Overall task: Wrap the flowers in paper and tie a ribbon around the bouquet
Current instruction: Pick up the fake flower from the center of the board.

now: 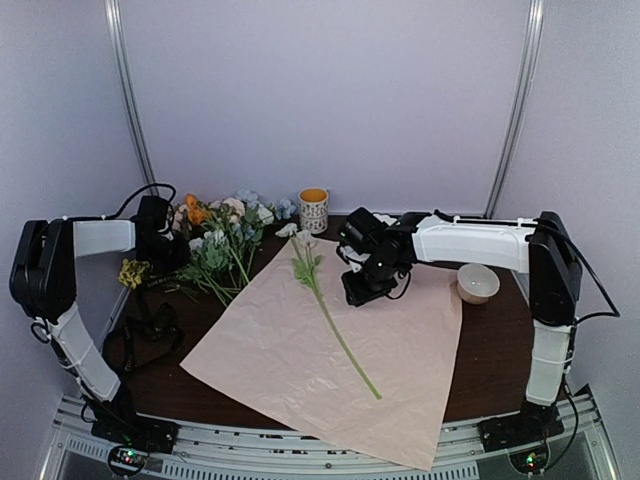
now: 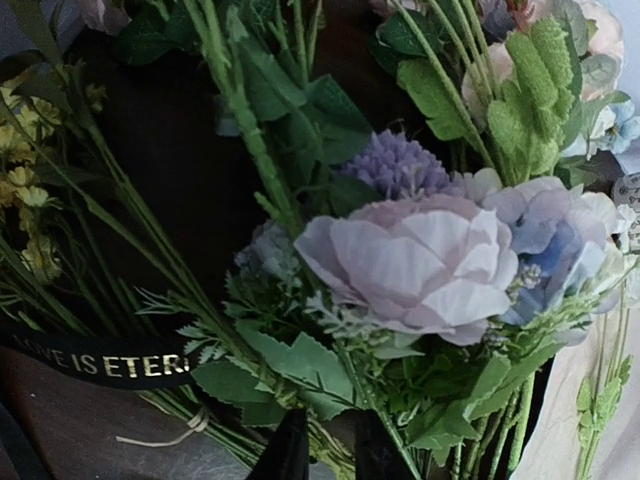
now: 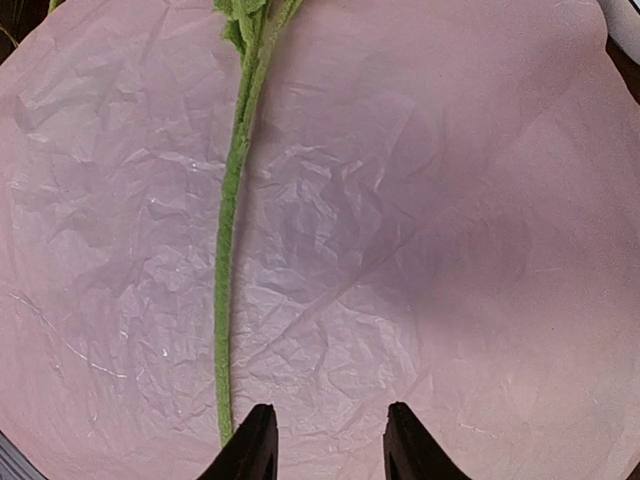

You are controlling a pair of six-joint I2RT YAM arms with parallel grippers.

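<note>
The pink paper [image 1: 300, 350] lies spread on the table, with one long green flower stem [image 1: 335, 325] across it. The other flowers [image 1: 222, 240] are heaped at the back left. My left gripper [image 1: 163, 248] reaches into that heap; in the left wrist view its fingers [image 2: 290, 450] stand narrowly apart with nothing held between them, under a lilac bloom [image 2: 420, 260]. My right gripper [image 3: 325, 415] hangs open over the paper [image 3: 430, 250] with nothing in it, the stem [image 3: 228, 260] just left of its left finger. The black ribbon [image 2: 100, 360] with gold lettering runs under the stems. No bouquet shows.
A patterned mug [image 1: 314, 210] stands at the back centre. A small pale bowl [image 1: 478, 283] sits right of the paper. A black loop of ribbon [image 1: 145, 330] lies at the left table edge, and yellow blooms [image 1: 132, 272] lie near my left arm.
</note>
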